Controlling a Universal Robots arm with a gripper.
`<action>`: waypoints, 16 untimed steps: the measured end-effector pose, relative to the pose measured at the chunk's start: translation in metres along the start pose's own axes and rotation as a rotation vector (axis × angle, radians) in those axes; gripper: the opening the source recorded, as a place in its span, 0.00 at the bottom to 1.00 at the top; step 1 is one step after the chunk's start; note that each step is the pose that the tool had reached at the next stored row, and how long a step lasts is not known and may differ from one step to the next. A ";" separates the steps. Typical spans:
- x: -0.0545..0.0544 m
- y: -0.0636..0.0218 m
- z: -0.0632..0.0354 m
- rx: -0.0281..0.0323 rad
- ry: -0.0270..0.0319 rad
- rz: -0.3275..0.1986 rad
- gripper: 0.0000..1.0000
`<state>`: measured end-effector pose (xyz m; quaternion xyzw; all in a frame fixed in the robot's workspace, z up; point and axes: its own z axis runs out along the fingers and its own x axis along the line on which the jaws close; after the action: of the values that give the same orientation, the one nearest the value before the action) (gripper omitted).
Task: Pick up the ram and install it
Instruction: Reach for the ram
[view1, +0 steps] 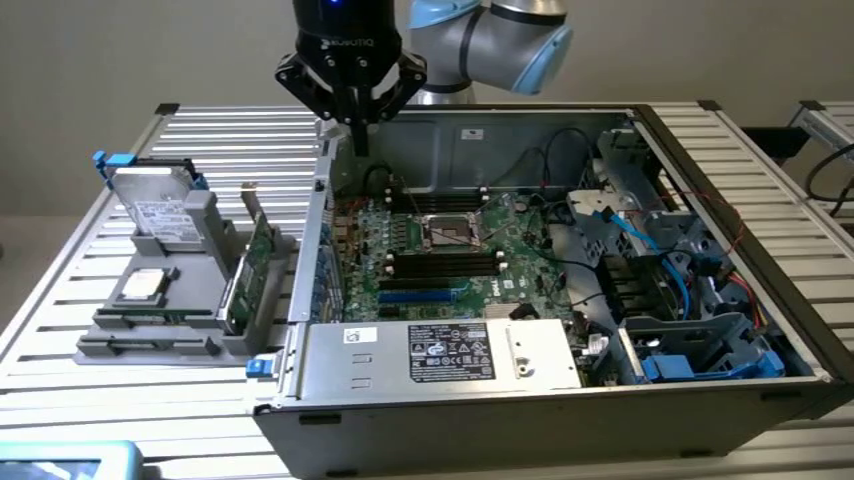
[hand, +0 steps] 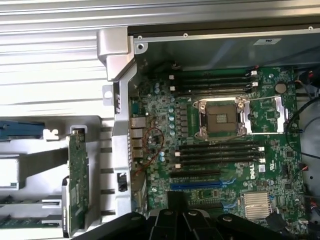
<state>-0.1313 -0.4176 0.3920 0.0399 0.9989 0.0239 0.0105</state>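
Note:
The ram (view1: 150, 318) shows as a long narrow green strip lying in the front slot of the grey holder (view1: 147, 350), at the exterior view's left; in the wrist view its green edge (hand: 20, 221) lies at the picture's edge. My gripper (view1: 359, 145) hangs high above the back corner of the open computer case (view1: 534, 400), far from the ram, fingers shut with nothing between them. On the motherboard (view1: 507, 215), black memory slots (hand: 215, 152) run on both sides of the open processor socket (hand: 220, 117).
The holder also carries a hard drive (view1: 160, 205), a square silver processor (view1: 144, 285) and an upright green expansion card (view1: 250, 265). Blue and black cables (view1: 641, 240) and drive cages fill the case's right side. The case's metal wall (hand: 120, 145) stands between holder and motherboard.

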 end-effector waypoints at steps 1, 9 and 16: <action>0.003 -0.0007 -0.0001 0.0000 0.0000 0.000 0.11; 0.031 -0.0096 -0.0009 0.0000 0.0001 0.000 0.11; 0.061 -0.0189 -0.0007 0.0000 0.0000 0.000 0.11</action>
<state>-0.1933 -0.4317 0.3906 0.0399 0.9989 0.0239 0.0105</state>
